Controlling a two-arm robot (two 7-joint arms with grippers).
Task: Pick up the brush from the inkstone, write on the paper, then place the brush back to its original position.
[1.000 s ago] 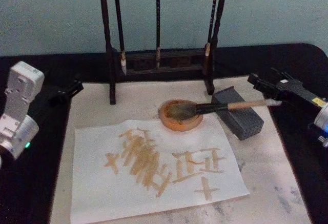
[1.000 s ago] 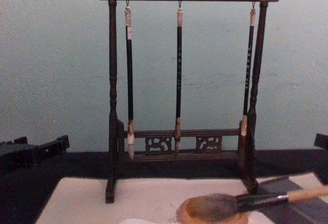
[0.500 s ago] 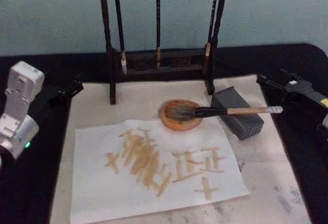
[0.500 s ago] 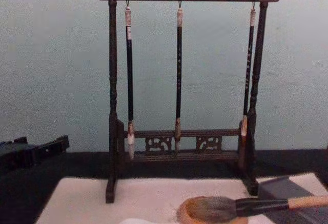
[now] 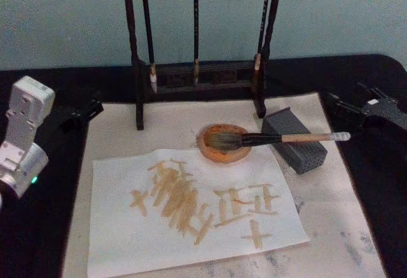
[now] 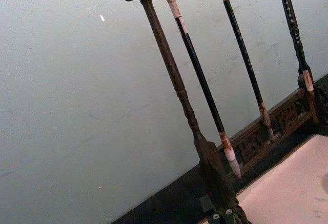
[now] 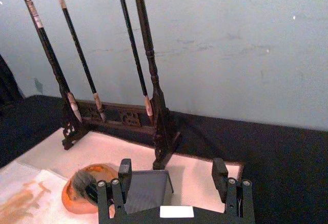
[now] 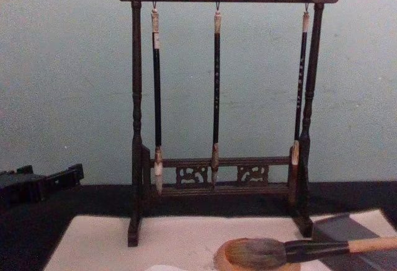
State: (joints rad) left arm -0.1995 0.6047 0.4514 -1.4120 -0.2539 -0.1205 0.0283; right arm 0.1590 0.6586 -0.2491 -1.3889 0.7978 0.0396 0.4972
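On your left, the left tool (image 5: 79,112) sits at the edge of the desk (image 5: 38,240), just off the beige mat (image 5: 331,227); you cannot tell how its fingers stand. Beside it on the mat lies the white paper (image 5: 121,240), covered in tan brush strokes. Behind the paper stands the dark wooden brush rack (image 5: 197,77), with three thin dark brushes (image 8: 216,91) hanging from its top bar.

Moving toward the middle, you have the round orange-brown inkstone (image 5: 219,154) just past the paper's far edge. The brush (image 5: 280,139) lies across it: its bushy head rests in the dish, its black lower shaft passes over the rim, and its pale handle runs rightward over the grey rectangular block (image 5: 296,147), with the handle's end sticking out past the block.

On your right, the right tool (image 5: 356,103) hangs over the dark desk beyond the mat's edge, well apart from the brush handle. In the right wrist view its fingers (image 7: 123,175) stand wide apart with nothing between them, and the block and inkstone lie beyond them.
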